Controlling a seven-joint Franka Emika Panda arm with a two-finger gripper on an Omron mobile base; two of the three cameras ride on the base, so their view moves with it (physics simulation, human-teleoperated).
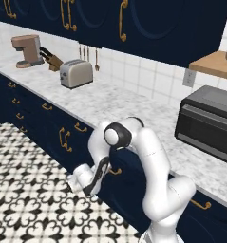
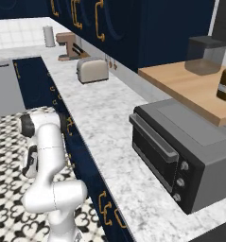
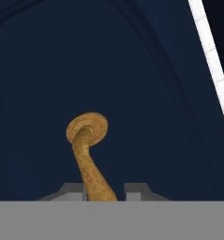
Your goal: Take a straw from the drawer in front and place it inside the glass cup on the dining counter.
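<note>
Brass handle (image 3: pixel 88 154) betw. tool (image 3: pixel 103 191) fingers

The drawer (image 3: pixel 132 84) shows in the hand view as a flat navy-blue front, shut as far as the view tells. Its curved brass bar handle (image 3: pixel 87 154) springs from a round brass mount and bends down between the 2 grey finger tips. In the left base view the same handle (image 1: pixel 116 171) peeks out beside the arm, on the navy front under the marble worktop.
</note>
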